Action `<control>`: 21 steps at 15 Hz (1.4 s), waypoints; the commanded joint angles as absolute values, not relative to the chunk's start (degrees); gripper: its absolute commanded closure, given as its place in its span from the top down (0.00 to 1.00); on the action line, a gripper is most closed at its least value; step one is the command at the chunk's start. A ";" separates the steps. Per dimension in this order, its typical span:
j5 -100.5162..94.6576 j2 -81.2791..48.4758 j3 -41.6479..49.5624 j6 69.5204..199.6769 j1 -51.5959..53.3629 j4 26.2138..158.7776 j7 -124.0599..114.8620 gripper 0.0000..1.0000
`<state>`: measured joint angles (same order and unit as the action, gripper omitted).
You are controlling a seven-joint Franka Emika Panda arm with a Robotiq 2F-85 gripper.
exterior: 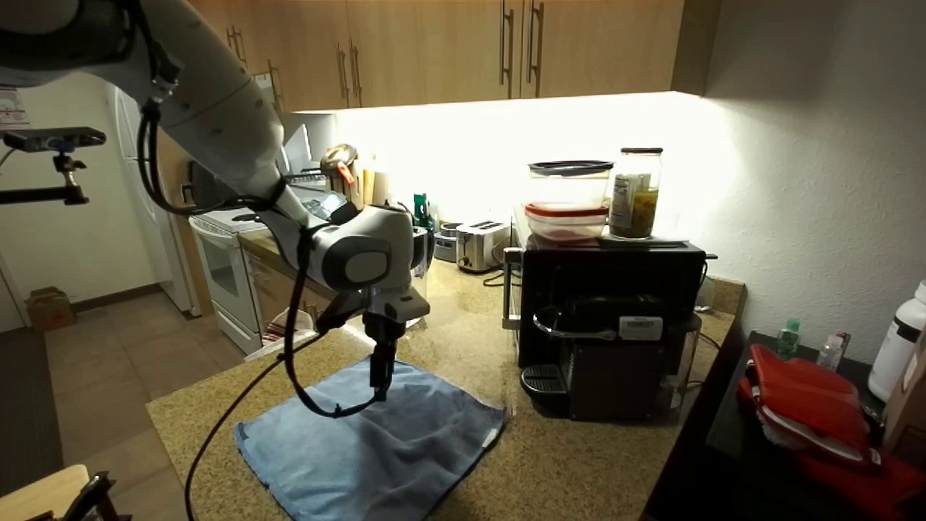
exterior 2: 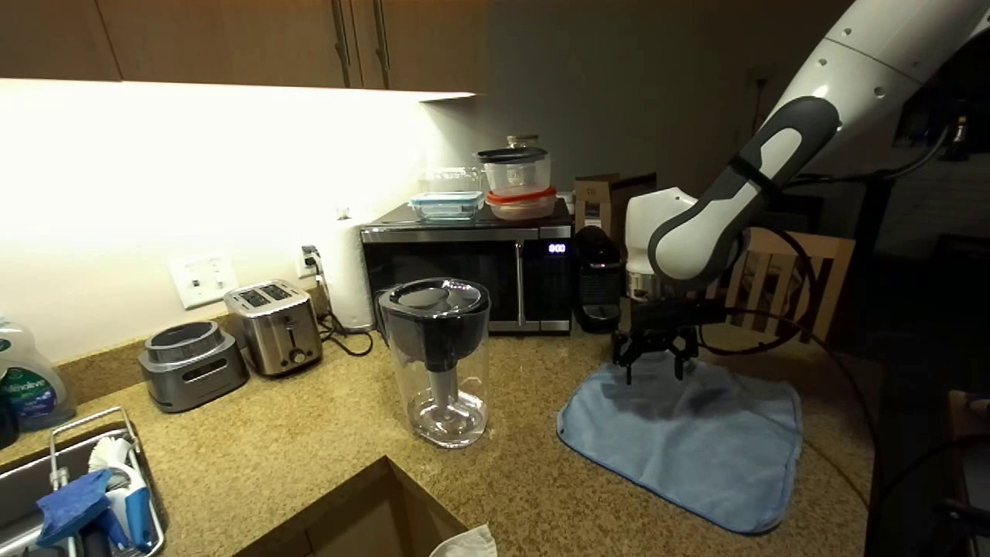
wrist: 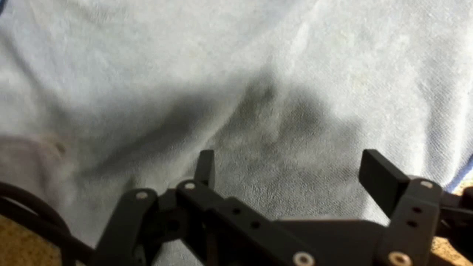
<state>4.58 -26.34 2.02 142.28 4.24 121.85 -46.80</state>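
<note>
Pincer splayed, angular — over rumpled, squarish blue cloth.

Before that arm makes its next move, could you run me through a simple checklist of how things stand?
1. Gripper open: ok, its jaws stand apart with nothing held between them.
2. Blue cloth below the gripper: ok, seen in both exterior views.
3. Cloth smooth: not ok, wrinkles show.
4. Black cable free of the cloth: cannot tell, it loops in front of it in an exterior view.
5. Water pitcher upright and apart from the cloth: ok.
</note>
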 commanded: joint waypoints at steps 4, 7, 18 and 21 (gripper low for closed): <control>4.32 -30.87 1.68 139.31 1.61 114.48 -24.55 1.00; 3.40 -33.10 1.60 139.51 1.57 111.54 -16.41 1.00; -5.51 -36.30 2.71 140.89 0.76 107.78 2.04 1.00; -6.39 -37.05 3.50 140.76 -0.09 107.00 3.11 1.00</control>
<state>-4.82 -36.33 3.20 141.07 1.45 107.89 0.52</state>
